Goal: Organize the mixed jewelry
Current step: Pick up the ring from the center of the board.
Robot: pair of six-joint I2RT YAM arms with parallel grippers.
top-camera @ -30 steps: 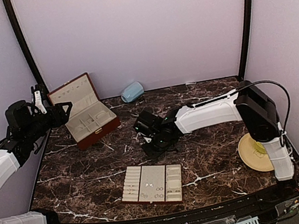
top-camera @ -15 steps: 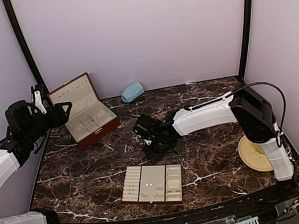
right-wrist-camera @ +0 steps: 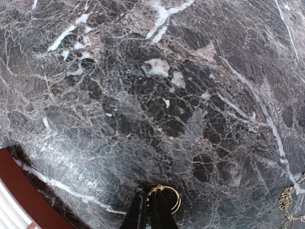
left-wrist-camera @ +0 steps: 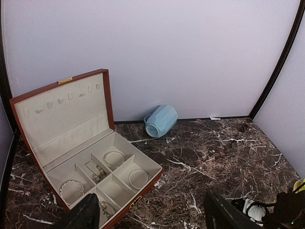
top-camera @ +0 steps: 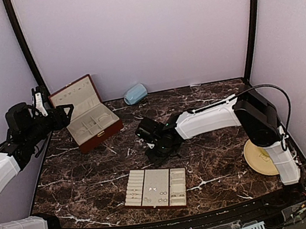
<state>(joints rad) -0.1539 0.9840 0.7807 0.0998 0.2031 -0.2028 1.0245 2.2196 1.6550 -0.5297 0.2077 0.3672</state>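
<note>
A small gold ring (right-wrist-camera: 167,194) lies on the dark marble, and my right gripper (right-wrist-camera: 148,202) is shut on its left side, fingertips down at the table. In the top view that right gripper (top-camera: 157,150) sits just beyond the cream-lined tray (top-camera: 177,176), which holds several tiny shiny pieces (top-camera: 161,195). A gold chain (right-wrist-camera: 287,201) lies on the marble to the right of the ring. My left gripper (left-wrist-camera: 152,220) hangs open and empty, raised above the open red-brown box (left-wrist-camera: 62,114), seen at the far left as the left gripper (top-camera: 61,115).
The box (top-camera: 85,116) holds bracelets (left-wrist-camera: 138,178) in its compartments. A light blue cup (left-wrist-camera: 160,120) lies on its side by the back wall. A yellow plate (top-camera: 260,158) sits at the right edge. The tray's red-brown rim (right-wrist-camera: 21,188) shows beside the right fingers.
My right gripper has closed down onto the gold ring and the arm has edged slightly left. The left arm has not moved.
</note>
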